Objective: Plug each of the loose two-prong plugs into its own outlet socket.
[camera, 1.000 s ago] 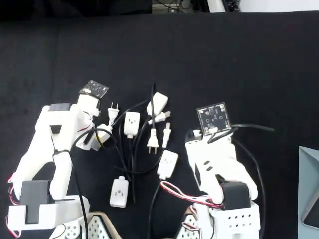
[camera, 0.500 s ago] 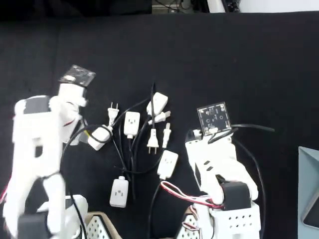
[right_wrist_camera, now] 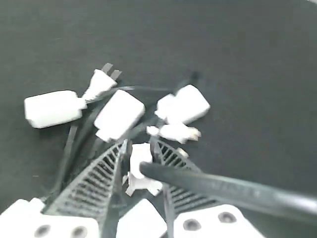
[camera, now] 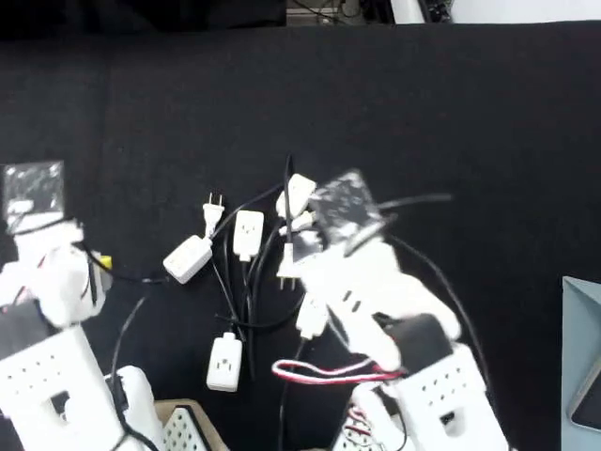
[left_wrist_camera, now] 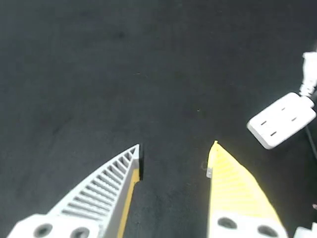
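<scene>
Several white outlet sockets and two-prong plugs lie tangled with black cords mid-table. A tilted socket [camera: 188, 256] [left_wrist_camera: 282, 120] lies beside a loose plug [camera: 211, 214] [right_wrist_camera: 101, 79]. More sockets [camera: 248, 233] [camera: 225, 362] lie nearby. My left gripper [left_wrist_camera: 176, 158] hangs open over bare black cloth, well clear of that tilted socket. My right arm [camera: 376, 291] leans over the pile. Its gripper [right_wrist_camera: 138, 145] stands partly open, one finger on each side of a small white plug [right_wrist_camera: 141, 168]. Another plug [right_wrist_camera: 173, 131] and a socket [right_wrist_camera: 183, 104] lie just beyond the fingertips.
The black cloth [camera: 451, 122] covers the whole table, with free room at the back and right. A grey-blue object [camera: 584, 348] sits at the right edge. The right arm's own black cable [right_wrist_camera: 223, 186] crosses its wrist view.
The left arm has swung away to the far left, leaving the tilted socket on the cloth. The right arm has swung left and forward over the plugs.
</scene>
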Motion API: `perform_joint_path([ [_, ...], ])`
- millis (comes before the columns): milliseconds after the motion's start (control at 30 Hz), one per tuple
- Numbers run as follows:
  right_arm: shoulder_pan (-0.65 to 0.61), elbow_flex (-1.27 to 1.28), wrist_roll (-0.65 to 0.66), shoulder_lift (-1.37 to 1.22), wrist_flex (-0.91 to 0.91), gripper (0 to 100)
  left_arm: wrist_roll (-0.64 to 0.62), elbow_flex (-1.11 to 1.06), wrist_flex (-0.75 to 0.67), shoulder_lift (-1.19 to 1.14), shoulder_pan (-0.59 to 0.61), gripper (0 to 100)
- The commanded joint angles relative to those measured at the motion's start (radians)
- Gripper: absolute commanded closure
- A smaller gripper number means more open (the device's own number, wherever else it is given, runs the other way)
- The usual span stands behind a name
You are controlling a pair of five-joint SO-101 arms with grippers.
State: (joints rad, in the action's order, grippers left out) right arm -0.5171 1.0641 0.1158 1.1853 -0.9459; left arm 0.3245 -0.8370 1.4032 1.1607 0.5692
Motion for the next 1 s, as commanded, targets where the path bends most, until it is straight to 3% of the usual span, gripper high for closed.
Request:
perform_joint_path([
  [0,-0.132,-0.059,-0.018,-0.102,0.123,98.5,-0.049,-0.042,-0.038,0.110,0.030,78],
  [233,-0.258,-0.061,-0.020,-0.349,0.371,98.5,-0.164,-0.260,-0.213,0.232,0.048,78],
  [467,-0.336,-0.163,-0.021,-0.630,0.508,98.6,-0.290,-0.427,-0.384,0.249,0.048,78],
  [967,-0.419,-0.475,-0.083,-1.081,0.517,98.6,-0.295,-0.486,-0.397,0.250,0.058,78],
])
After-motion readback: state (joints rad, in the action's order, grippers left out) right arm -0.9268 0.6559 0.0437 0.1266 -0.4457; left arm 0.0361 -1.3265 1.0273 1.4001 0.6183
